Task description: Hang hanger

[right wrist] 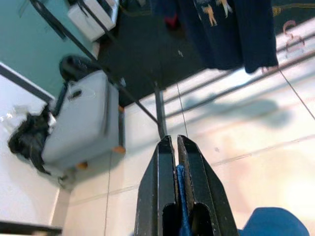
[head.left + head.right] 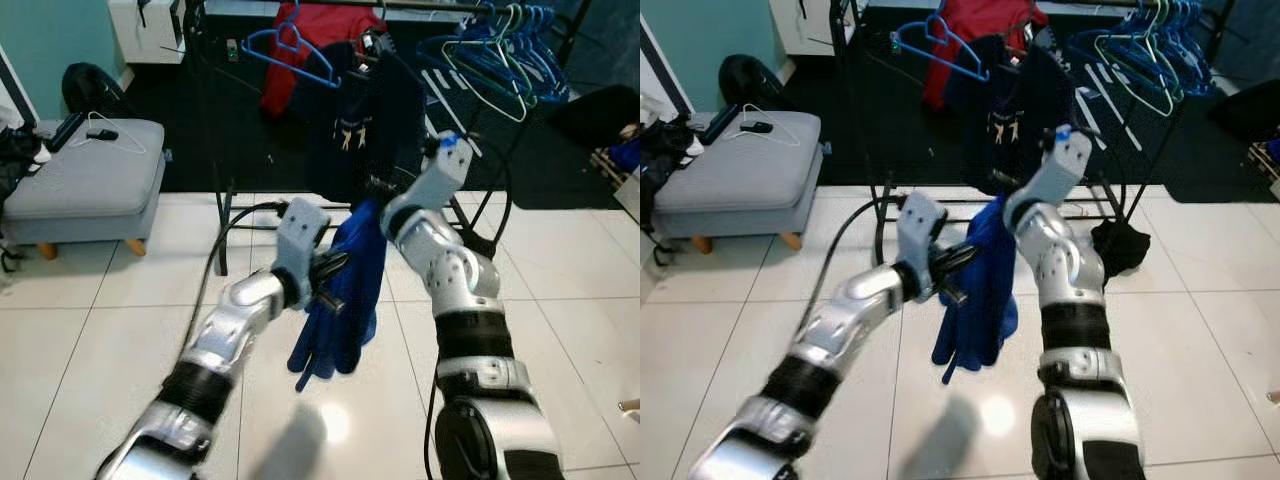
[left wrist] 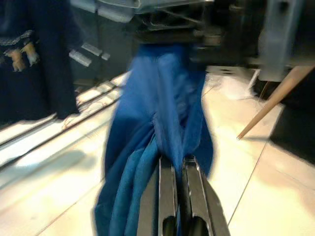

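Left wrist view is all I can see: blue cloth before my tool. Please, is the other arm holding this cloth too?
Observer: Yes. The right tool is shut on the top of the blue garment.
Operator: How far is the rack?
Observer: The clothes rack stands just behind the garment, blue hangers on its rail.
Operator: Anything hanging there already?
Observer: A dark garment and a red one.

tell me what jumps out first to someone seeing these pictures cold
A limp royal-blue fabric garment hangs mid-frame over the white tiled floor, pinched between the left gripper and the raised right gripper. Behind it stands a black metal clothes rack with blue plastic hangers and a dark navy garment.
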